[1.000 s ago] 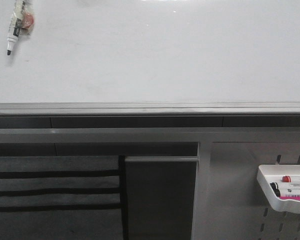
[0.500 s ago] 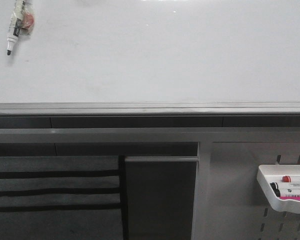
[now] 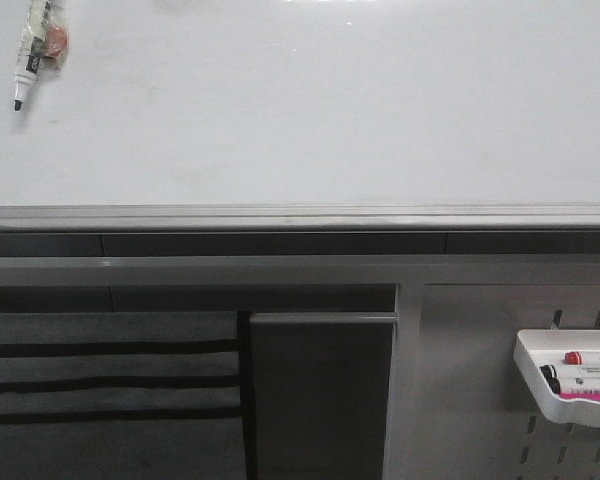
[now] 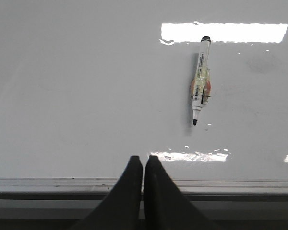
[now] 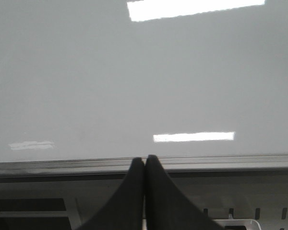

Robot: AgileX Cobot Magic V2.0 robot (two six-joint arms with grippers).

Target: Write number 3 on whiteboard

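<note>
Plainly, no digit is seen on the whiteboard [image 3: 310,110]; its glossy surface is unmarked. A marker [image 3: 32,48] with a printed label, too small to be read, lies at the far left, its black tip bared. In the front view a white tray [image 3: 560,385] of markers is shown at the near right. The left gripper [image 4: 143,165] and right gripper [image 5: 145,165] are seen only in the wrist views, fingers pressed together on nothing

One whiteboard [image 3: 310,120]. One marker [image 3: 30,52] lying on it, uncapped, tip dark. One white tray [image 3: 540,385] on the perforated panel [image 3: 470,400], holding three markers visible: one red-capped [image 3: 574,358], two black-capped [image 3: 551,378]. Two hands: left [image 4: 143,165], right [image 5: 145,165].
</note>
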